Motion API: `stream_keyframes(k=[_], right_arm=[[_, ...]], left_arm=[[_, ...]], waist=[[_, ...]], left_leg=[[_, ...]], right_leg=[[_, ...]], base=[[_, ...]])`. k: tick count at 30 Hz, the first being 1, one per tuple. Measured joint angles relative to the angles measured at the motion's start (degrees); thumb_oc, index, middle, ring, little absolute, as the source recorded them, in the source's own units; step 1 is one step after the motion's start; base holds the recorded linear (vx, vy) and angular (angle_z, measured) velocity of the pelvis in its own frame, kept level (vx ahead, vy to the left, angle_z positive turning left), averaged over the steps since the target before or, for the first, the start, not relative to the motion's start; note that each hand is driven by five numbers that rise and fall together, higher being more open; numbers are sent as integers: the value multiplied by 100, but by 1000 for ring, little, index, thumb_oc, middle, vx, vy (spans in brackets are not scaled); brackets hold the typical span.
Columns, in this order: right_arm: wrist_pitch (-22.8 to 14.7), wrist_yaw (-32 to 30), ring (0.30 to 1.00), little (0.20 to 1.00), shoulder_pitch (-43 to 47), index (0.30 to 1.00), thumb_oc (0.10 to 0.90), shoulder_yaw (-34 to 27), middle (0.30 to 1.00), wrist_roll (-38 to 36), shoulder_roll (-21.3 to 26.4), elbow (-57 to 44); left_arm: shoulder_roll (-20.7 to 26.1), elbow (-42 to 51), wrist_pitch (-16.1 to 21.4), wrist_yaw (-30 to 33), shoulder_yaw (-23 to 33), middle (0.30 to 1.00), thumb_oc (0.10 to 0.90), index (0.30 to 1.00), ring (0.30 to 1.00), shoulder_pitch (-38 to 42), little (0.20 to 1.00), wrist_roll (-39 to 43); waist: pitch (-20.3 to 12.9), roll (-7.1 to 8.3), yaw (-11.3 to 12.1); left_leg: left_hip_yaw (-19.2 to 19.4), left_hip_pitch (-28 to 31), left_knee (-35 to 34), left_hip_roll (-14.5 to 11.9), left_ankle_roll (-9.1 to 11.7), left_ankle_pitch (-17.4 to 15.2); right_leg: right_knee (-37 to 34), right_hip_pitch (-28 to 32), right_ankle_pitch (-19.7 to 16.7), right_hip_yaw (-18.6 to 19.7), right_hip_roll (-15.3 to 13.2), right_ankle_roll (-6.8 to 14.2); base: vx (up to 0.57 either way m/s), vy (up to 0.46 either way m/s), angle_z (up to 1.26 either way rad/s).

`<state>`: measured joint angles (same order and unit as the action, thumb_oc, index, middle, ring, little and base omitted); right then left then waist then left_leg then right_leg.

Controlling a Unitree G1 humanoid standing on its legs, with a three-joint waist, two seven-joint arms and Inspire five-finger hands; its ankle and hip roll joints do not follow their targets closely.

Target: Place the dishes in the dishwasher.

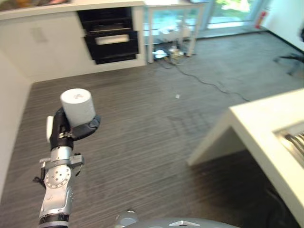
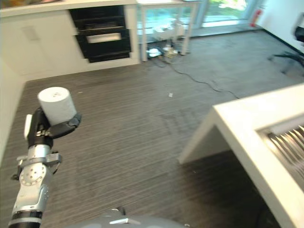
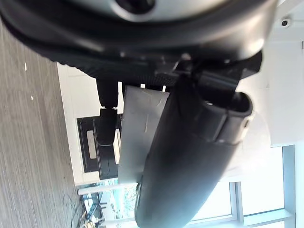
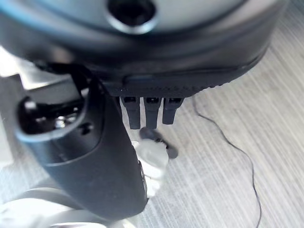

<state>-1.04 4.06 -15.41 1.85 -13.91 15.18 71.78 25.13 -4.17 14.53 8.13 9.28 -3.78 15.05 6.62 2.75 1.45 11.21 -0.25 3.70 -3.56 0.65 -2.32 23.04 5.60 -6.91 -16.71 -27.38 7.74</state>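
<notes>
My left hand (image 1: 64, 130) is raised at the left over the floor, shut on a white cylindrical cup (image 1: 78, 105) that is upside down above its fingers. The left wrist view shows the cup (image 3: 140, 128) pressed between the thumb (image 3: 190, 156) and the curled fingers. The dishwasher (image 1: 112, 35), a black front with a light strip, sits in the white cabinets at the far back, well beyond the hand. My right hand (image 4: 95, 156) hangs over the grey floor with its fingers pointing down and nothing between them and the thumb.
A white counter (image 1: 266, 123) with a metal rack set in it (image 1: 294, 140) juts in from the right. A white table (image 1: 173, 9) stands beside the dishwasher, with clutter under it and a cable (image 1: 209, 83) trailing across the floor. A chair (image 1: 292, 59) stands far right.
</notes>
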Motion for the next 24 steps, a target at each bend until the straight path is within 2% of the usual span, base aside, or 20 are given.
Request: stream_keyframes(k=[1,2,3,4,5,6,7,8,9,10,11,13,14,17,18,19,21,24], right_arm=[[-7,15,900,900,219,900,800,211,900,-15,-111,-84],[-101,56,900,900,191,900,800,336,900,-226,-177,-222],[-10,167,900,900,296,900,800,275,900,-370,-257,-232],[1,201,900,900,389,900,800,306,900,-472,-299,-233],[-9,197,900,900,451,900,800,322,900,-535,-326,-229],[-9,197,900,900,451,900,800,322,900,-535,-326,-229],[-27,186,900,900,616,900,800,420,900,-642,-372,-223],[-26,187,900,900,655,900,800,364,900,-648,-320,-176],[-42,144,900,900,669,900,800,416,900,-605,-214,-112],[18,195,900,900,734,900,800,440,900,-523,-35,0],[59,186,900,900,739,900,800,431,900,-524,-6,60],[76,125,900,900,759,900,800,429,900,-509,-12,85],[66,53,900,900,795,900,800,381,900,-554,-2,60],[18,24,900,900,1007,900,800,393,900,-609,13,-165],[-105,38,900,900,1162,900,800,406,900,-634,-23,-447],[-186,-14,900,900,1496,900,800,443,900,-643,-78,-315],[-168,-153,900,900,1882,900,800,457,900,-630,-166,78],[-356,-184,900,900,1929,900,800,438,900,-465,-206,16]], left_arm=[[48,-35,80,10,-280,300,400,300,300,272,300,-1],[73,-148,96,8,-490,300,400,300,300,519,300,-1],[148,-113,119,-44,-658,300,400,300,300,562,300,0],[189,-126,113,-60,-848,300,400,300,300,632,300,-1],[188,-140,112,-70,-996,300,400,300,300,695,300,-4],[188,-140,112,-70,-996,300,400,300,300,695,300,-4],[260,-51,114,-279,-1490,300,400,300,300,734,300,-114],[172,-36,121,-303,-1512,300,400,300,300,621,300,-135],[123,25,112,-292,-1580,300,400,300,300,442,300,-134],[86,88,112,-397,-1606,300,400,300,300,349,300,-180],[48,94,112,-399,-1576,300,400,300,300,321,300,-179],[86,112,111,-360,-1530,300,400,300,300,285,300,-170],[131,112,105,-363,-1524,300,400,300,300,265,300,-170],[134,111,72,-361,-1520,300,400,300,300,255,300,-168],[134,114,61,-384,-1547,300,400,300,300,256,300,-171],[139,115,18,-378,-1604,300,400,300,300,309,300,-167],[49,134,-8,-402,-1825,300,400,300,300,434,300,-164],[42,210,3,-441,-1910,300,400,300,300,415,300,-158]], waist=[[192,-224,-5],[254,-330,-160],[286,-257,-98],[319,-229,-189],[349,-226,-246],[349,-226,-246],[389,72,-285],[429,2,-278],[404,-74,-249],[380,-333,-124],[369,-389,-110],[379,-317,-72],[345,-226,-26],[330,-145,-3],[262,-102,-5],[220,-78,82],[111,-122,104],[-52,-252,142]], left_leg=[[-584,-19,-44,-152,-31,21],[-1131,-92,-104,-184,-134,80],[-1345,73,-397,-69,-243,188],[-1627,86,-453,-16,-203,213],[-1860,113,-499,28,-207,224],[-1860,113,-499,28,-207,224],[-2573,353,-717,369,-138,267],[-2696,518,-810,372,-96,247],[-2747,569,-809,303,-111,239],[-2846,515,-750,102,56,158],[-2856,513,-748,30,108,153],[-2715,562,-751,-17,205,215],[-2638,629,-756,-45,230,200],[-2579,768,-754,-73,257,187],[-2557,828,-703,-50,298,198],[-2579,835,-665,-56,384,209],[-2614,892,-637,-24,464,209],[-2498,945,-779,-37,463,209]], right_leg=[[-279,-397,1069,1267,1193,195],[-357,-546,1399,1950,1887,-110],[-504,-898,1550,2007,2109,-44],[-852,-1036,1540,2275,2307,-52],[-1080,-1119,1497,2355,2396,-92],[-1080,-1119,1497,2355,2396,-92],[-1619,-1518,396,2025,2248,-295],[-1367,-1483,464,1889,2209,-456],[-1408,-1435,500,1836,2265,-461],[-1824,-1072,518,1496,2325,-498],[-2086,-868,459,1321,2375,-521],[-2550,-497,372,1047,2425,-571],[-2890,-237,313,966,2468,-604],[-2884,-115,346,930,2523,-598],[-2883,-37,354,927,2524,-601],[-2882,24,383,827,2499,-568],[-2887,91,389,648,2478,-571],[-2887,98,470,674,2462,-511]], base=[[317,292,250],[202,148,209],[163,107,192],[206,77,124],[132,39,95],[127,-7,220],[83,-68,207],[126,-112,222],[156,-142,93],[153,-129,92],[160,-115,106],[151,-133,65],[112,-129,26],[76,-97,1],[81,-78,-7],[92,-82,-5],[45,-21,18],[27,-11,15]])
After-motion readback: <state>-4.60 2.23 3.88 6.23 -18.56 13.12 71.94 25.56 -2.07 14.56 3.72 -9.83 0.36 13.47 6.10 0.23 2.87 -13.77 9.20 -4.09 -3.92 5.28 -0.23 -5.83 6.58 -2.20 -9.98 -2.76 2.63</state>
